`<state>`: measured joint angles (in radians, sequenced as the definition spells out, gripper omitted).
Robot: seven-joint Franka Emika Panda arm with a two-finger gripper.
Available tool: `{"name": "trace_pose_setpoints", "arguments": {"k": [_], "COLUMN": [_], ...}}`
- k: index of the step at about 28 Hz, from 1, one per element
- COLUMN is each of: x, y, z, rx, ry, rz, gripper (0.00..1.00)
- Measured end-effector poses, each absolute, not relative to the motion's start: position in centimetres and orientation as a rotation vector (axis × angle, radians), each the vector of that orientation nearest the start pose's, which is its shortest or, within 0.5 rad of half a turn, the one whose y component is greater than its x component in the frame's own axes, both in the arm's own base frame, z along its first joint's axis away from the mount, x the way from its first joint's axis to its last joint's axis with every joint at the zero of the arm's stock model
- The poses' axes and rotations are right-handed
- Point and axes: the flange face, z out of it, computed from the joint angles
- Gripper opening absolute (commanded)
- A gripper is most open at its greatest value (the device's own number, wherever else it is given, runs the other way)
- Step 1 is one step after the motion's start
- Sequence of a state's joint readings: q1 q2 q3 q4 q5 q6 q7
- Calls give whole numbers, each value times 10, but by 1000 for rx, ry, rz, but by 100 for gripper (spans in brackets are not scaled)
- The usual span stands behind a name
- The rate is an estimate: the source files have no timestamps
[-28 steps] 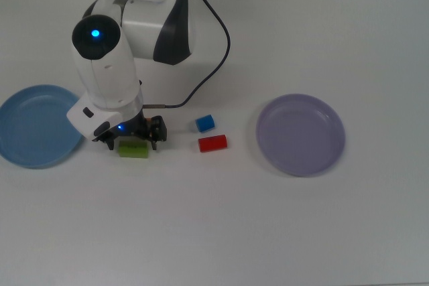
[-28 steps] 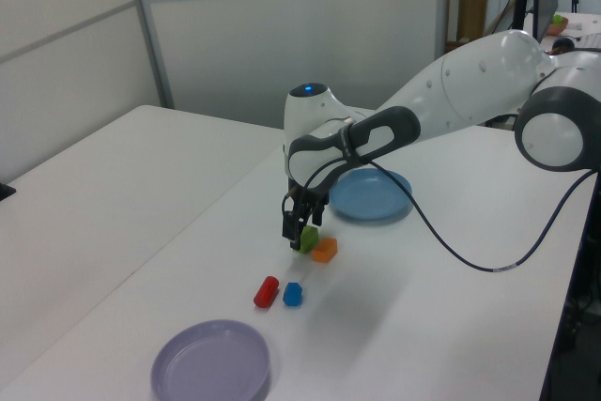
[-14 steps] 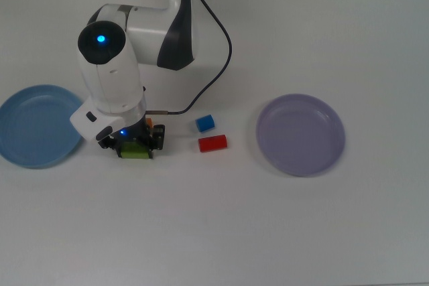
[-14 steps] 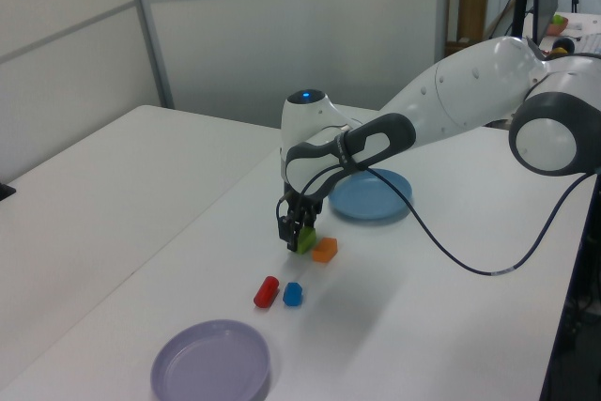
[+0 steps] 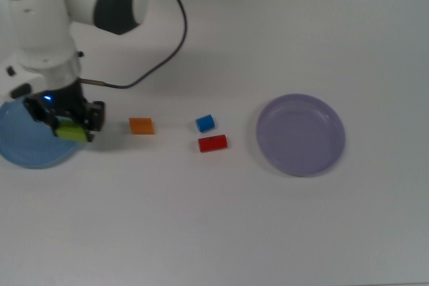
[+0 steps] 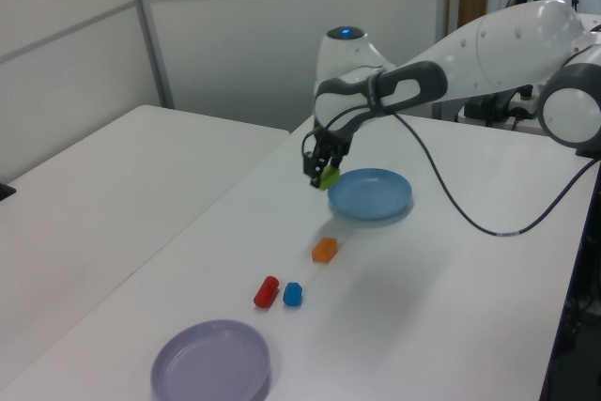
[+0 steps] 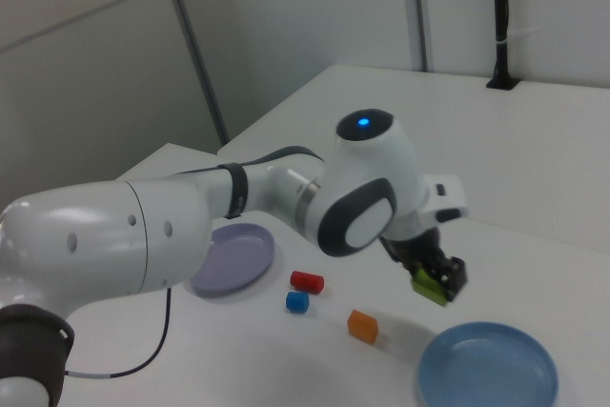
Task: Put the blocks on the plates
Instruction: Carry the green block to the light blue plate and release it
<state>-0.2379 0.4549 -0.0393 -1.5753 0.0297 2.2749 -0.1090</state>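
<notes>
Moved pincer [image 5: 70, 127] from orange block [image 5: 141, 125] toward blue plate [image 5: 27, 149]; I see it clamped on green block [image 5: 72, 132], above rim.

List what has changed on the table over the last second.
The gripper, shut on the green block, has lifted it off the table and carried it toward the top view's left, to the edge of the light blue plate. The orange block is now uncovered. The blue cube, red block and lavender plate have not moved.
</notes>
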Motion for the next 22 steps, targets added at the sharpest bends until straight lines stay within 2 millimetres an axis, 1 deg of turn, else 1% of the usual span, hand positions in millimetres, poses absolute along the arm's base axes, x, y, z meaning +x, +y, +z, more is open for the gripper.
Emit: {"name": "trace_pose_setpoints", "arguments": {"k": [2, 3, 4, 6, 9, 13, 14, 18, 19, 22], "x": [673, 668, 665, 660, 660, 662, 663, 666, 666, 667], "y": [-210, -225, -233, -248, -260, -263, -263, -263, -263, -263], "z": [400, 396, 393, 384, 367, 350, 346, 338, 337, 333], "rx": [-3149, -3153, -3156, -3164, -3178, -3184, -3185, -3187, -3187, -3193], "ry": [302, 309, 310, 290, 242, 213, 210, 204, 203, 195], "rz": [-378, -368, -358, -339, -348, -351, -350, -370, -375, -381], "gripper": [28, 28, 28, 28, 29, 33, 39, 43, 50, 61]}}
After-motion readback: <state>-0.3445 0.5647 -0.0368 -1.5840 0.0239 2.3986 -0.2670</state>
